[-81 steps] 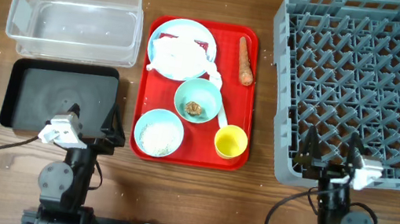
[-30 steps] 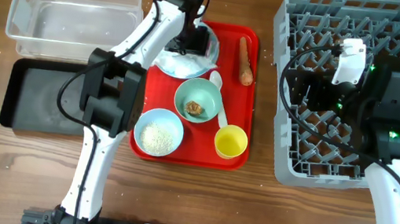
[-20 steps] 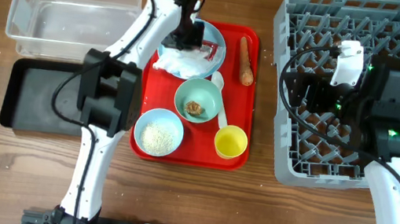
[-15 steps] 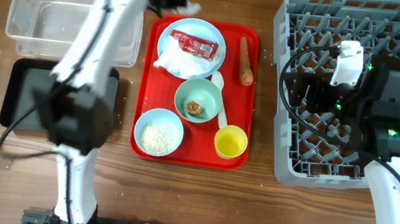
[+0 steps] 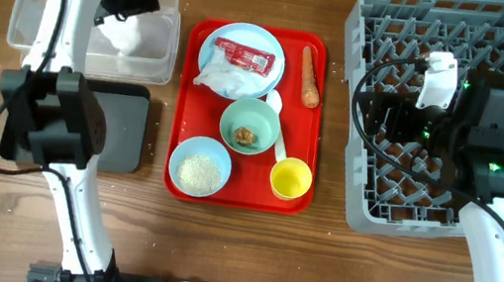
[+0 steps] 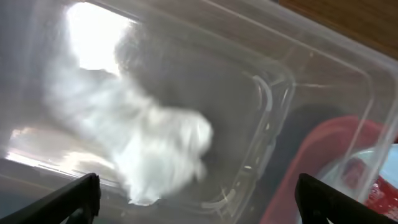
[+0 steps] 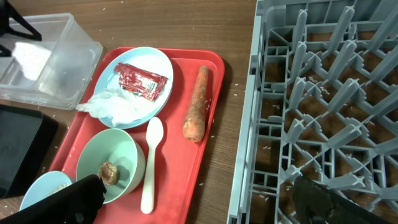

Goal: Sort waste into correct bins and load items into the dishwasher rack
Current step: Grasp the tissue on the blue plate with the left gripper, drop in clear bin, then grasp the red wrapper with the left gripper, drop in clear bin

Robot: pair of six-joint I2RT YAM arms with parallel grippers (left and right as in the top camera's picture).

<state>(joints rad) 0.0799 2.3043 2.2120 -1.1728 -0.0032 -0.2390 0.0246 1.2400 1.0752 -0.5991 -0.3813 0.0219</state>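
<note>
As left gripper (image 6: 199,200) gapes above, napkin (image 6: 155,149) is within clear tub (image 5: 149,58) walls.

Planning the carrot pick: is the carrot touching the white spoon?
Apart. The right wrist view shows a strip of bare red tray between the carrot and the spoon.

Crumpled white napkin wad (image 6: 158,152) in clear tub (image 5: 45,52); red wrapper (image 5: 242,55) atop pale blue plate (image 5: 248,36); orange carrot (image 5: 310,77) alongside.
</note>
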